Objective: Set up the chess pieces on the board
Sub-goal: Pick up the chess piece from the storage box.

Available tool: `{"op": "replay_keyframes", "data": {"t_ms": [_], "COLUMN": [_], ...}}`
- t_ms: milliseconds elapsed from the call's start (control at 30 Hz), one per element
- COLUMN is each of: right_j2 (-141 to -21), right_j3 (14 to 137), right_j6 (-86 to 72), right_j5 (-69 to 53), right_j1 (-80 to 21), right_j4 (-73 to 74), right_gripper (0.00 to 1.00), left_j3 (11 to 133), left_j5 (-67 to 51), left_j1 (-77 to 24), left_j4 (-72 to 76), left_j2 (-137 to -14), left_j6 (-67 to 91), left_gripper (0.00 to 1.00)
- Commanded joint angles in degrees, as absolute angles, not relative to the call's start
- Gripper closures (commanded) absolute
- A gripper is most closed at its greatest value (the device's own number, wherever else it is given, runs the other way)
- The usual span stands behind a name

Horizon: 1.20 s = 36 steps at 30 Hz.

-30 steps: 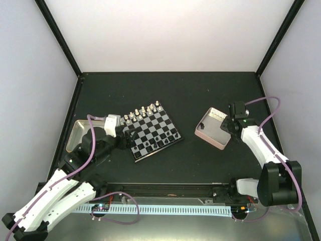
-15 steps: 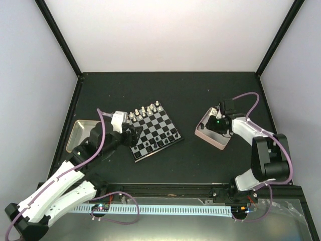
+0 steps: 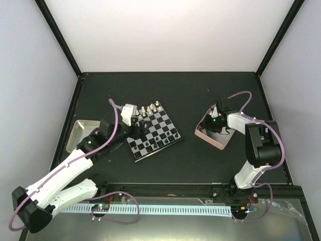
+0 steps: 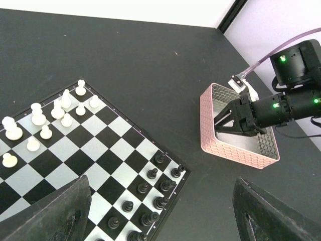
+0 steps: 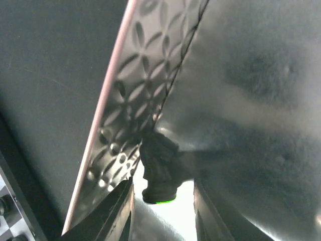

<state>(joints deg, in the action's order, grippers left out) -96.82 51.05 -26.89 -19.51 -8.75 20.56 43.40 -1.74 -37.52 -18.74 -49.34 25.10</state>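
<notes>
The board (image 3: 159, 126) lies mid-table. White chess pieces (image 3: 145, 111) line its far-left edge and black ones (image 3: 159, 141) its near-right edge. My left gripper (image 3: 139, 131) hovers open over the board's left part, holding nothing. In the left wrist view it (image 4: 160, 183) frames the black rows (image 4: 150, 188), with the board (image 4: 95, 160) and the white rows (image 4: 50, 118) beyond. My right gripper (image 3: 213, 124) reaches down into the pink tray (image 3: 210, 142). Its open fingers (image 5: 163, 198) stand on either side of a black knight (image 5: 159, 168), with gaps on both sides.
A tan-rimmed metal tray (image 3: 76, 131) lies at the left, partly under my left arm. The pink tray's patterned wall (image 5: 115, 125) stands close on the left of the right fingers. Dark table (image 4: 150, 65) stretches between the board and the pink tray (image 4: 235, 148).
My left gripper shifted a little further from the board's left edge onto the board's left part. My right arm folded in and lowered its gripper into the pink tray, jaws narrowing slightly.
</notes>
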Motion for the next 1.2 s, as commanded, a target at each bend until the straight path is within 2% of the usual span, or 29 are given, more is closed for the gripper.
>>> {"op": "replay_keyframes", "data": {"t_ms": [0,67,200,300,467,600,867,1000,1167], "right_j2": [-99.4,-99.7,-99.5,-98.9,-98.0,-95.6,-85.6,-81.1,-76.3], "right_j3": [52.9,52.8,52.4,53.6,57.0,56.9,54.4,51.4,47.1], "right_j6": [-26.4,-27.0,-27.9,-29.1,-30.6,-30.3,-32.1,-36.5,-35.8], "right_j5": [-19.3,-18.0,-16.4,-12.0,-1.5,-0.4,-9.0,-22.3,-36.6], "right_j1": [-8.9,-8.9,-9.1,-10.1,-11.3,-11.2,-11.3,-12.4,-20.9], "right_j4": [19.4,19.0,18.1,21.0,28.8,29.4,23.5,15.0,-0.4], "right_gripper": [0.67,0.70,0.84,0.89,0.91,0.92,0.93,0.93,0.92], "left_j3": [46.8,47.1,47.4,47.5,47.6,47.7,47.0,45.6,45.2], "left_j5": [-2.3,-2.0,-1.7,-1.8,-1.4,-1.6,-2.7,-4.6,-7.3], "left_j1": [-37.2,-37.1,-37.1,-37.1,-37.0,-37.0,-37.0,-37.0,-36.9], "left_j4": [-16.8,-16.9,-16.8,-17.1,-17.1,-16.9,-16.5,-14.8,-14.8], "left_j2": [-50.7,-51.0,-51.5,-51.5,-51.2,-51.3,-51.5,-51.3,-50.7], "left_j6": [23.7,23.5,23.2,23.2,23.2,23.2,24.7,26.6,31.0], "left_gripper": [0.21,0.21,0.21,0.21,0.21,0.21,0.22,0.22,0.21]}}
